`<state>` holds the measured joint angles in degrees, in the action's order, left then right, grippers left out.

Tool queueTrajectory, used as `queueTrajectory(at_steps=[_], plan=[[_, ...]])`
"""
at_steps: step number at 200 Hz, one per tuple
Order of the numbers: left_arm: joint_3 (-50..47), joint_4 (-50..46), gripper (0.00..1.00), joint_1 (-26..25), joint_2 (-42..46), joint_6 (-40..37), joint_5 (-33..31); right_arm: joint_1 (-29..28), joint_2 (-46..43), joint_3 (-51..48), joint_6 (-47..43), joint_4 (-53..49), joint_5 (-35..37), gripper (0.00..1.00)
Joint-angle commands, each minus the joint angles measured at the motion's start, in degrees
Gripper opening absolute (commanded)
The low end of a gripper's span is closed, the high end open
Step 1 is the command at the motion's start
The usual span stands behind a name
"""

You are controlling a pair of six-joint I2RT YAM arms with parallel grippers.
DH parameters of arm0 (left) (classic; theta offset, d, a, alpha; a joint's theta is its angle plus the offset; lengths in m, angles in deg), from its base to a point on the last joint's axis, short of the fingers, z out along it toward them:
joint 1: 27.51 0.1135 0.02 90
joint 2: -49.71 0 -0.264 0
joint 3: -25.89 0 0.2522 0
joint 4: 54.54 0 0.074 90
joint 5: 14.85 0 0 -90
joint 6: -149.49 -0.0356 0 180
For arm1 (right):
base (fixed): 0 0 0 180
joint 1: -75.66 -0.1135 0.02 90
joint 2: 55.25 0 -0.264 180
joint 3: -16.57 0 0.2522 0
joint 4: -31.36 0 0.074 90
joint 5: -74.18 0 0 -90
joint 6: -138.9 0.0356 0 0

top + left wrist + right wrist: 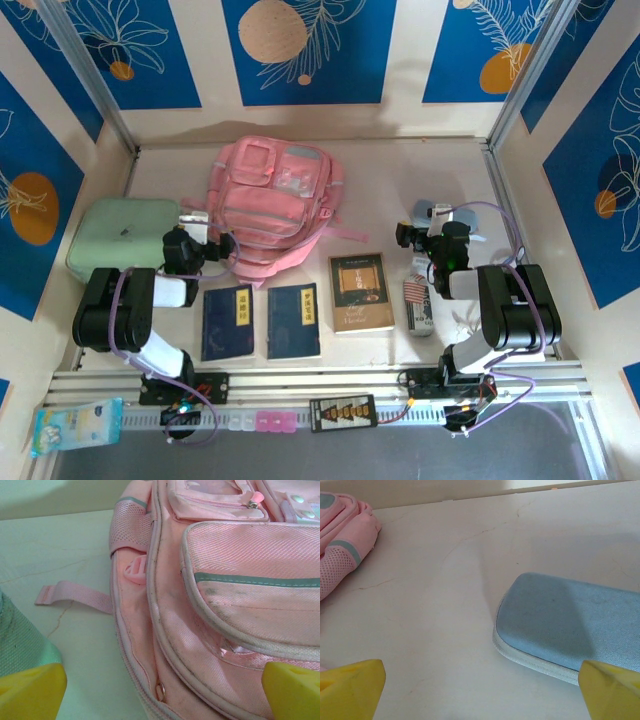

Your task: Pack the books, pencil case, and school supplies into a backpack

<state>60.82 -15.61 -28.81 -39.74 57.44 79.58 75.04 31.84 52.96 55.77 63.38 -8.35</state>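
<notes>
The pink backpack lies flat at the back of the table, closed, with its front pockets up. My left gripper is open at its lower left edge, and its yellow fingertips straddle the backpack's side seam. Along the front lie the books: two dark blue ones and a brown one. My right gripper is open and empty just short of the pale blue pencil case, whose near end lies between its fingertips. A flag-print pack and a grey-white oblong sit right of the brown book.
A mint-green soft case lies left of the backpack, close to my left arm. A loose pink strap trails from the backpack onto the table. A blue tissue pack rests on the front rail. Patterned walls enclose the table on three sides.
</notes>
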Motion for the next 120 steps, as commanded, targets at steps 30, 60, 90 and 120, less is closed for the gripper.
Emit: queueTrajectory(at_steps=[30,60,90,120], plan=[[1.1,-6.6,1.00,-0.5,7.4,0.3,-2.6,-1.7,-10.8,9.1,0.2,-20.8,4.2,0.99],[3.4,-16.8,1.00,-0.6,16.4,2.3,-5.4,-4.7,-13.9,16.1,4.6,-34.1,2.3,0.99],[9.3,-28.8,1.00,-1.0,23.7,11.5,-2.4,-8.2,-15.0,21.9,12.6,-41.5,-5.8,0.99],[15.9,-41.4,1.00,-3.1,26.4,21.9,-0.9,-10.5,-11.0,28.5,23.7,-44.8,-14.5,0.99]])
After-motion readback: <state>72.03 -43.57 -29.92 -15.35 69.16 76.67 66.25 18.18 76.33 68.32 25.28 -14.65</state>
